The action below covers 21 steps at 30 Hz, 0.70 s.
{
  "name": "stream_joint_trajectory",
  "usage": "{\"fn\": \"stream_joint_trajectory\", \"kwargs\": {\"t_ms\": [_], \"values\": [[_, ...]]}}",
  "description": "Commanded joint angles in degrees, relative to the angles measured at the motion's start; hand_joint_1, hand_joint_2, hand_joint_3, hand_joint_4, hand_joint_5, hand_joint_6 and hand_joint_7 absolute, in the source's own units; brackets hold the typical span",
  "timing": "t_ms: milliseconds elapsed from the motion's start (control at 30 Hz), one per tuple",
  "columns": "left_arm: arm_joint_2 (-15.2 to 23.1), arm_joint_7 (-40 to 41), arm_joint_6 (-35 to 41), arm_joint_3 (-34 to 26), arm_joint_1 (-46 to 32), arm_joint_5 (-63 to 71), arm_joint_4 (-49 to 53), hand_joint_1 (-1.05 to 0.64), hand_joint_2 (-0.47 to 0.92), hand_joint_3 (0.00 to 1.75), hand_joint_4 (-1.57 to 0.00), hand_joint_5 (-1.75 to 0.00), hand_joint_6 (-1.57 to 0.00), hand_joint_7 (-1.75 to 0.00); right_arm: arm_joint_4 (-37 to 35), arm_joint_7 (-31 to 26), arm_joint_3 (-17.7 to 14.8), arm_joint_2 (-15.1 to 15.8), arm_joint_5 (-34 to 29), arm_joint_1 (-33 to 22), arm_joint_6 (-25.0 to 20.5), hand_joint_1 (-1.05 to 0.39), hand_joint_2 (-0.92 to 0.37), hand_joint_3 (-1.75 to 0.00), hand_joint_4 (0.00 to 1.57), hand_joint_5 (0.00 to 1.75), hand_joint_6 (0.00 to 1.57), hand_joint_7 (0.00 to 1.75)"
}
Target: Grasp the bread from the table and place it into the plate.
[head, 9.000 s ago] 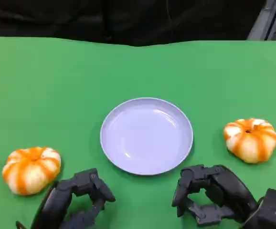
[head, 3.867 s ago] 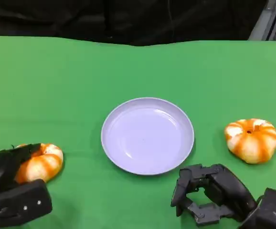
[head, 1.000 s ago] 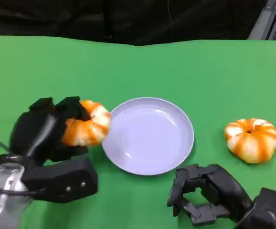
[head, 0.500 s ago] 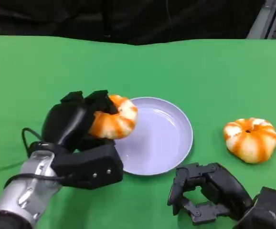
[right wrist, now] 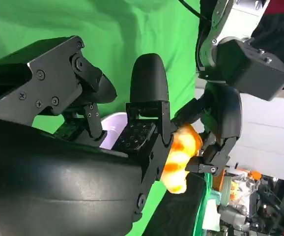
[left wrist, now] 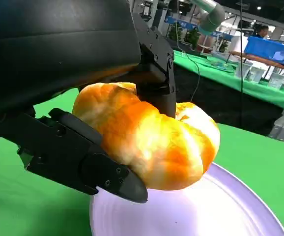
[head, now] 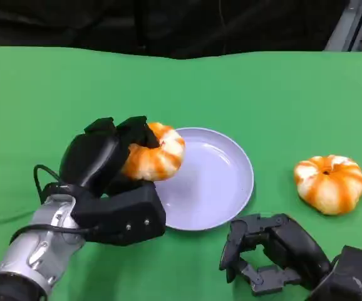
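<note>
1. Green cloth covers our table (head: 243, 88), with a dark background behind its far edge.
2. Our left hand (head: 103, 160) is raised over the table's left half, fingers wrapped around a bread (head: 156, 152); the left wrist view shows it held between black fingers (left wrist: 90, 162) just above the plate.
3. We see the pale lilac plate (head: 222, 188) at the table's middle, with the held bread over its left rim.
4. Our right hand (head: 275, 254) sits low near the front edge, just in front of the plate, fingers curled inward around nothing.
5. We see a second bread (head: 329, 184) lying on the cloth to the plate's right, apart from it.
</note>
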State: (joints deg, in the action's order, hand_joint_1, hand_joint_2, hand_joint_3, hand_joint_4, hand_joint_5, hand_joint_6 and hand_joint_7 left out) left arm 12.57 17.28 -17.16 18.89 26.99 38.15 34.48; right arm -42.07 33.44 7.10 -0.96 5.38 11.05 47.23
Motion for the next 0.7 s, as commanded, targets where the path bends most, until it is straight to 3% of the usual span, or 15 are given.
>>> {"fn": "stream_joint_trajectory", "kwargs": {"t_ms": [33, 267, 533, 700], "values": [[-3.7, -0.4, -2.0, 2.7, 7.5, -0.5, 11.5, -0.09, 0.85, 0.00, -0.41, -1.70, -0.51, -1.44, 0.0, -0.4, -0.1, 0.5, -0.1, 0.1, 0.4, 0.14, -0.56, -1.10, 0.97, 1.32, 0.93, 1.06], [-5.6, 1.0, -5.9, 4.1, 11.8, -1.1, 20.6, -0.09, 0.84, 0.00, -0.43, -1.65, -0.56, -1.35, 0.1, -0.6, 0.1, 0.3, -0.3, 0.2, 0.4, 0.14, -0.56, -1.10, 0.97, 1.32, 0.94, 1.05], [-6.3, 0.8, -7.1, 4.4, 13.3, -2.0, 24.0, -0.09, 0.86, 0.00, -0.42, -1.66, -0.53, -1.40, 0.1, -1.0, 0.2, 0.3, -0.5, 0.3, 0.5, 0.13, -0.57, -1.09, 0.97, 1.31, 0.94, 1.05], [-7.2, -0.5, -5.6, 5.2, 14.6, -1.6, 25.5, -0.12, 0.85, 0.00, -0.43, -1.60, -0.59, -1.25, 0.2, -0.4, 0.2, 0.2, 0.2, 0.1, 0.2, 0.13, -0.56, -1.11, 0.97, 1.31, 0.94, 1.05]]}}
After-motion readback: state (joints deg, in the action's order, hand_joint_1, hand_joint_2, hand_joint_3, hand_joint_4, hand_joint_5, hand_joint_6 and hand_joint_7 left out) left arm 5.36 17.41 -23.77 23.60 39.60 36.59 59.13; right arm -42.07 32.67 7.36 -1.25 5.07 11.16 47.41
